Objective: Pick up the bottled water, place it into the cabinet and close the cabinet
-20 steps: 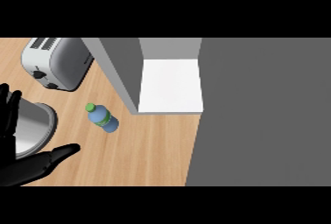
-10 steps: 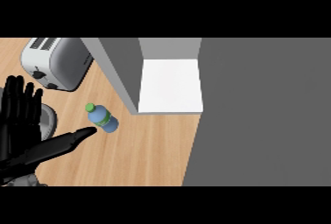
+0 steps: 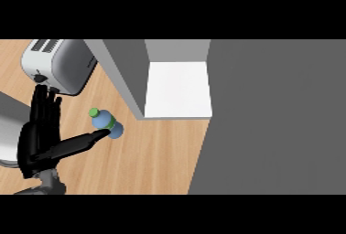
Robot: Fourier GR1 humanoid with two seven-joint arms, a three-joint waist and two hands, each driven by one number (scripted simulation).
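counts: we see one water bottle [image 3: 106,123], one toaster [image 3: 58,64], one open cabinet [image 3: 177,89] and one black hand, the left hand [image 3: 42,137].
second hand: the right one shows nowhere in the head view.
bottle: small, pale blue and see-through, with a green cap; it stands upright on the counter [image 3: 155,155], just in front of the cabinet's left wall.
toaster: silver, rounded box shape, two dark slots on top, a black knob at its near end; it stands at the counter's upper left.
cabinet: grey walls, a flat white shelf inside, nothing on it that we can see.
counter: light wood with a straight grain.
hand pose: left hand spread flat and wide open, fingers straight and pointing toward the toaster, thumb stretched out sideways with its tip in front of the bottle's lower end; it has hold of nothing.
forearm: grey wrist just visible at the lower left edge.
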